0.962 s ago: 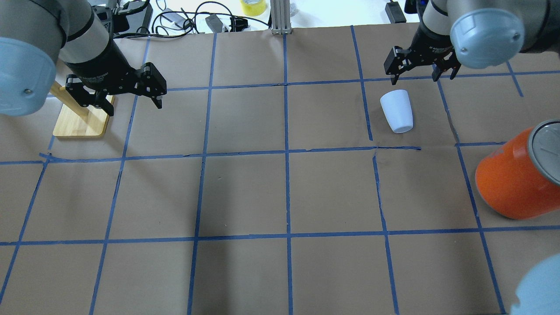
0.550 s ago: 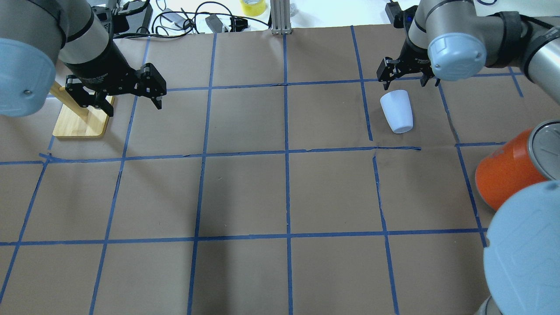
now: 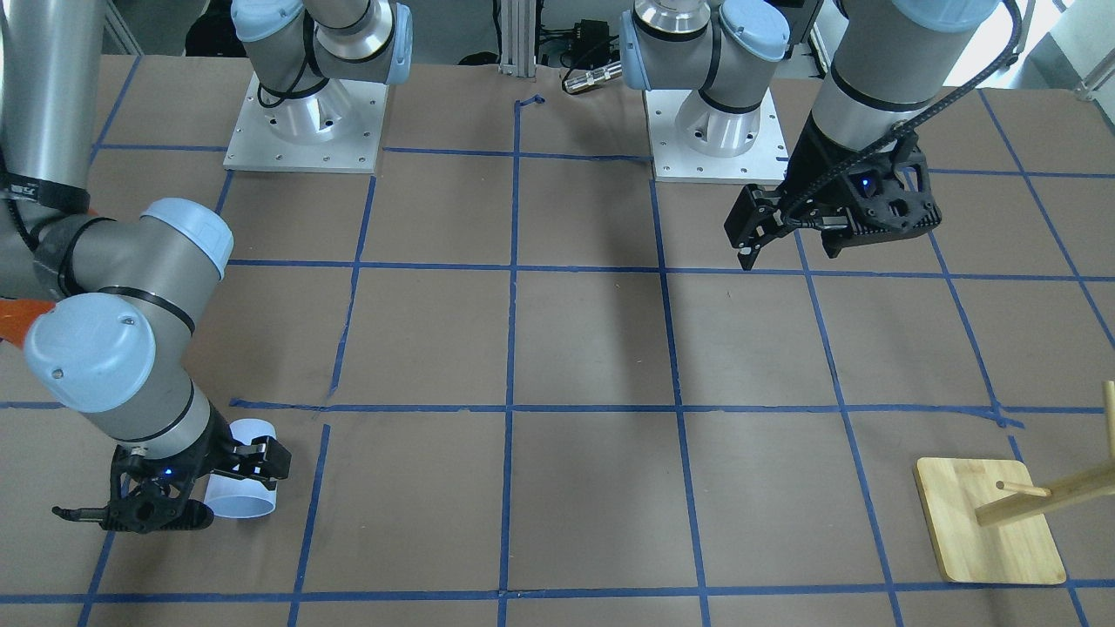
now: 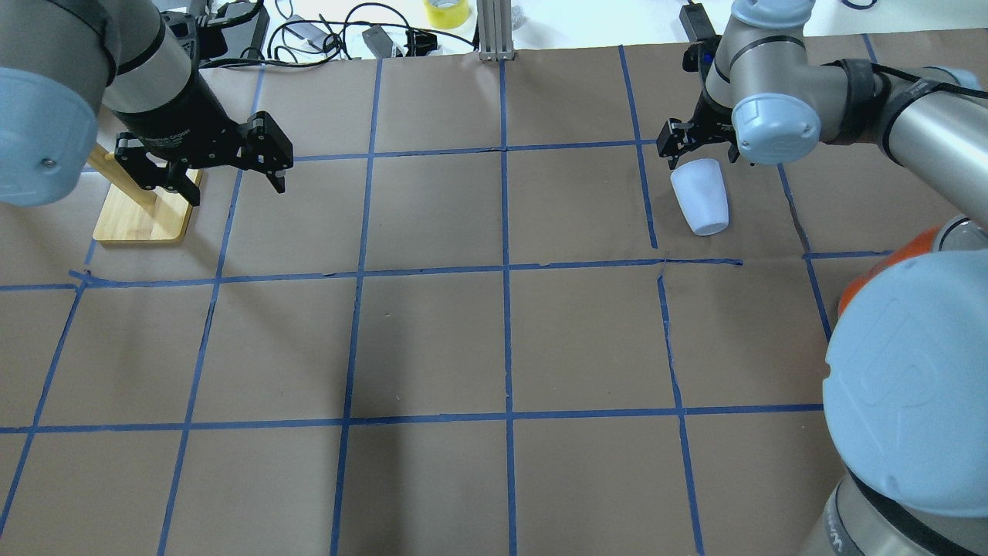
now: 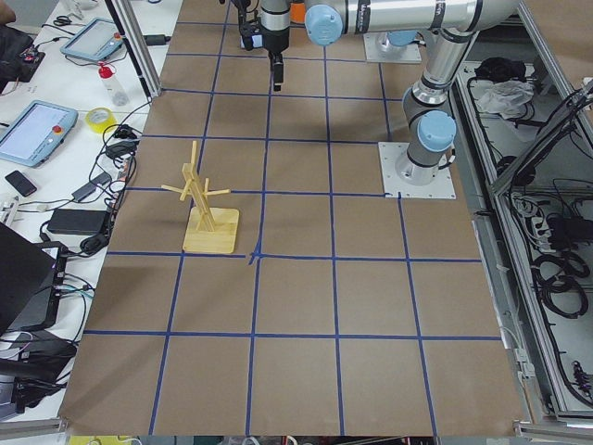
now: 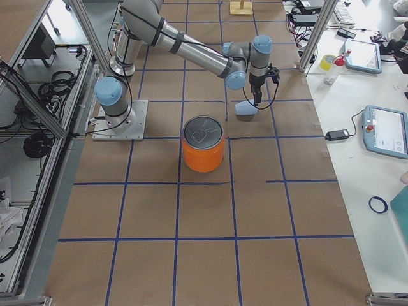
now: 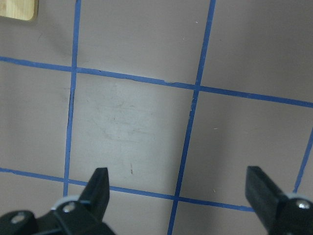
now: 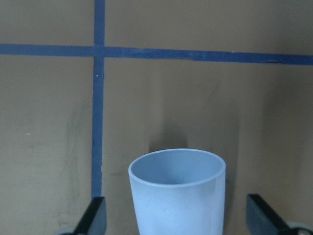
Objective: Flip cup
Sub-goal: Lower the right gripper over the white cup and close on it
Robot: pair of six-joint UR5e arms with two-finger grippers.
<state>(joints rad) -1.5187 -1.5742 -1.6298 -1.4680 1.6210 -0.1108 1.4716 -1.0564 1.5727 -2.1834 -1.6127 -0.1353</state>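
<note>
The pale lavender-blue cup (image 4: 701,199) lies on its side on the brown paper. Its mouth points away from the robot's base. My right gripper (image 4: 698,150) is open and low over the mouth end. In the right wrist view the cup (image 8: 177,196) sits between the two fingers (image 8: 95,218), with a gap on each side. The cup (image 3: 246,496) also shows in the front-facing view, partly behind the right wrist. My left gripper (image 4: 231,184) is open and empty above the table at the far left; its wrist view shows mostly bare paper.
A wooden peg stand (image 4: 143,220) sits under the left arm. A big orange can (image 6: 204,143) with a silver lid stands nearer the robot than the cup. Cables and a yellow tape roll (image 4: 446,11) lie beyond the far table edge.
The right arm has swung left and come down, bringing its open gripper from beside the cup onto its far end. The cup and the left arm have not moved.
</note>
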